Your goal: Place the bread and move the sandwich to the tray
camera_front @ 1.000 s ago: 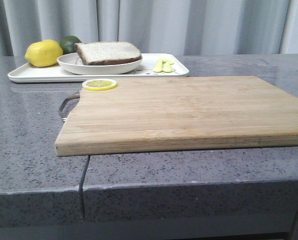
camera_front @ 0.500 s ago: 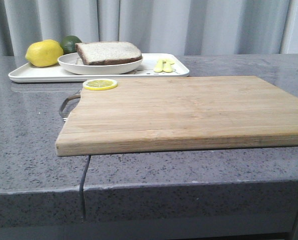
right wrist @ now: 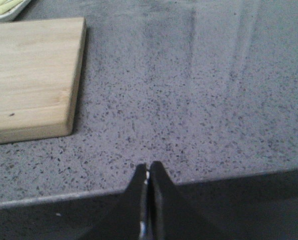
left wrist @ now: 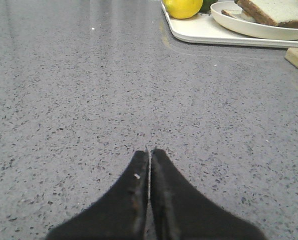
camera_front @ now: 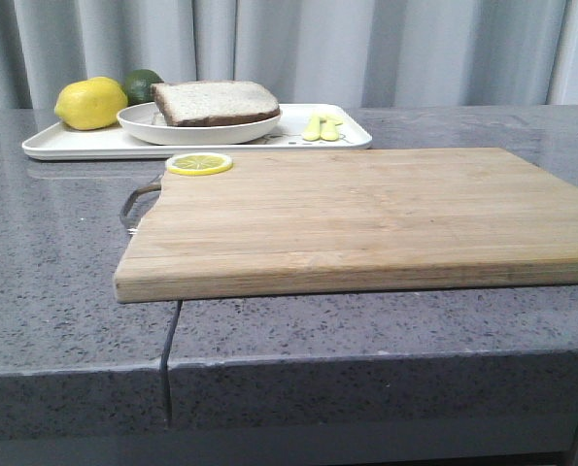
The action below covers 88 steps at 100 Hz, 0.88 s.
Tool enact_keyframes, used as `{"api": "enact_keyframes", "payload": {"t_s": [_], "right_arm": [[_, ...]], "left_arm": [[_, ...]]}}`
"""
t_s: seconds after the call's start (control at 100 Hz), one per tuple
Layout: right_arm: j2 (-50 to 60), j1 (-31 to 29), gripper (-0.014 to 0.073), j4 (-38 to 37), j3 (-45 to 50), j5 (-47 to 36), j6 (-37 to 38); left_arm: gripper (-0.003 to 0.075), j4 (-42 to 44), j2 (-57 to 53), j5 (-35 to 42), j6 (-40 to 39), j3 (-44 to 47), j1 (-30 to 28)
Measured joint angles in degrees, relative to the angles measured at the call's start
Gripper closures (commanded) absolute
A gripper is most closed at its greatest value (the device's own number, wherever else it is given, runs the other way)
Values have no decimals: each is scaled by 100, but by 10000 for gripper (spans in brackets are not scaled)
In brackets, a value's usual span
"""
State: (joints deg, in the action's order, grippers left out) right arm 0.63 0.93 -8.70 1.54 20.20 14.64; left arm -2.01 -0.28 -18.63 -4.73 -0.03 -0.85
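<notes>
sandwich [camera_front: 215,102] sits on its plate on the tray [camera_front: 65,146], so the job looks done | left gripper [left wrist: 150,152] and right gripper [right wrist: 147,167] clenched empty over bare counter

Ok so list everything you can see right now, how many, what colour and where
Tray: one, white, far left of the counter.
Plate: one, white, on the tray.
Sandwich: one, brown-crusted white bread, on the plate.
Lemon: one, yellow, on the tray left of the plate.
Lime: one, dark green, behind the lemon.
Small pale yellow-green pieces: on the tray's right end; count unclear.
Lemon slice: one, yellow, on the board's far left corner.
Board: one, wooden, centre of the counter.
Counter: grey, speckled.
Left gripper: black, jaws shut, empty.
Right gripper: black, jaws shut, empty.
</notes>
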Motion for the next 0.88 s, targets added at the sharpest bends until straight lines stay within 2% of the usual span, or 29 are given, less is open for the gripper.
{"api": "enact_keyframes", "payload": {"t_s": [0.88], "right_arm": [[0, 0, 655, -3, -11, 66, 0]], "left_arm": [[740, -1, 0, 0, 0, 0, 0]]}}
